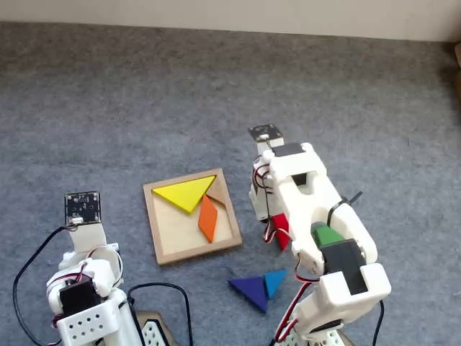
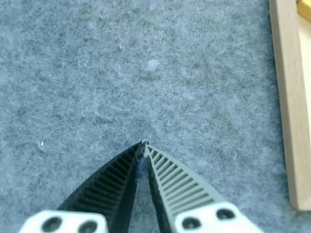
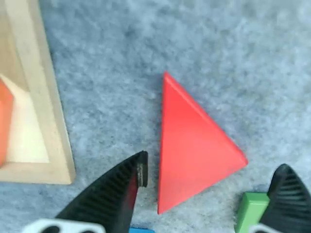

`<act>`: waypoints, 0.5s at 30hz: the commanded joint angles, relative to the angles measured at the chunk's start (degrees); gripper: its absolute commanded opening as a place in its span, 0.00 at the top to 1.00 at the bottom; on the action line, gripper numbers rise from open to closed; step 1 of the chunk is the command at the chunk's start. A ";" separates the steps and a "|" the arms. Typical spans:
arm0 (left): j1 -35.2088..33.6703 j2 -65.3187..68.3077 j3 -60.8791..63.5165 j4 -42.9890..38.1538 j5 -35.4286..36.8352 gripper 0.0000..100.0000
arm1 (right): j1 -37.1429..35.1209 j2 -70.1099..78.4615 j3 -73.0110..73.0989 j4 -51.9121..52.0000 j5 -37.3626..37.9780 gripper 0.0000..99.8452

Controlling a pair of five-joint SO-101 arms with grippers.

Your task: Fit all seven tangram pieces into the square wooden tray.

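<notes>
red triangle (image 3: 192,145) inside spread right hand (image 3: 212,173)

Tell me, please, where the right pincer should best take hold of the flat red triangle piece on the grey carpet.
Probably from straight above: the red triangle lies flat on the grey carpet, offering only thin sides. Press one finger on its long edge, the other on the opposite corner; the open right pincer straddles it. Mind the green block nearby.

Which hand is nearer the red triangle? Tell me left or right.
Right. The right hand is open, astride the red triangle; the left hand is shut over carpet, beyond the wooden tray.
</notes>
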 commanded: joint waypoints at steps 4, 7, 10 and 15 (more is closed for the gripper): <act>-0.57 -2.33 1.19 0.18 -0.35 0.99 | -0.84 -0.57 -2.33 -0.66 0.79 0.62; -0.57 -2.33 1.19 0.18 -0.35 0.99 | -0.84 -0.57 -0.04 -3.03 0.79 0.62; -0.57 -2.33 1.19 0.18 -0.35 0.99 | -0.84 -0.57 1.19 -3.47 0.79 0.62; -0.57 -2.33 1.19 0.18 -0.35 0.99 | -0.92 1.63 1.10 -3.56 0.88 0.62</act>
